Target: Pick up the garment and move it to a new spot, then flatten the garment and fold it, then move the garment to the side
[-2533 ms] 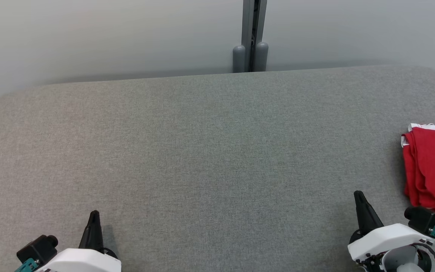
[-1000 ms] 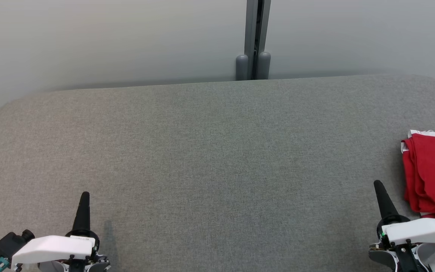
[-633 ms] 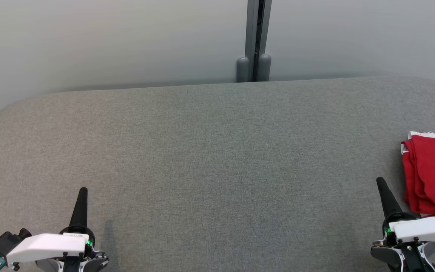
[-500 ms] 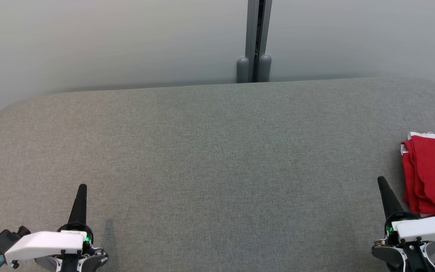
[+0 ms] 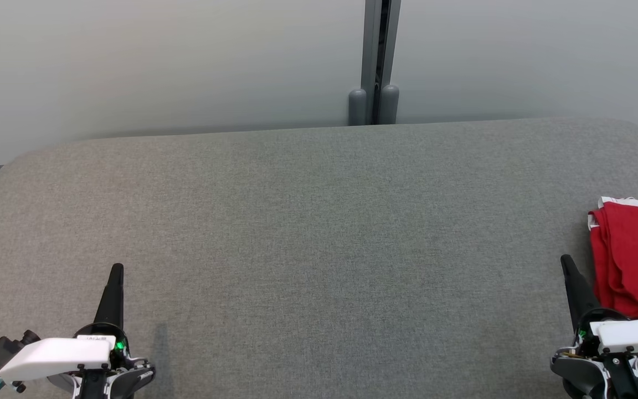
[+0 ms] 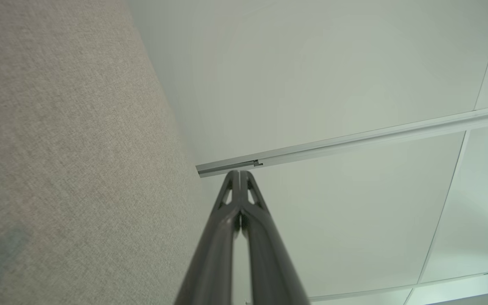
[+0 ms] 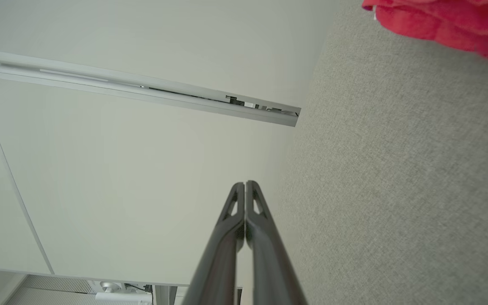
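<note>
**A:** Where is the garment?

**B:** The red folded cloth garment with a white trim [image 5: 632, 252] lies flat at the far right of the grey fabric-covered desk with rounded corners [image 5: 319, 221]. The head view's right edge cuts it off. Its stacked folds face left, and the white trim shows along its far edge.

**A:** And the hands?

**B:** The right hand [image 5: 565, 259] sits low at the near right with its two long dark fingers pressed together, holding nothing. Its tip points away from the robot, just beside the garment's left edge, with a narrow strip of desk cloth between them. Its white housing overlaps the garment's near corner in the head view. The left hand [image 5: 116, 268] is well apart at the near left, fingers likewise pinched together and empty. Its shadow falls on the cloth to its right.

**A:** What else is around?

**B:** Pale frosted wall panels [image 5: 158, 61] rise behind the desk. A grey metal post [image 5: 377, 50] joins them, ending in two rounded grey caps [image 5: 373, 106] at the desk's far edge. In the right wrist view the garment [image 7: 439, 19] hangs in the top corner.
</note>
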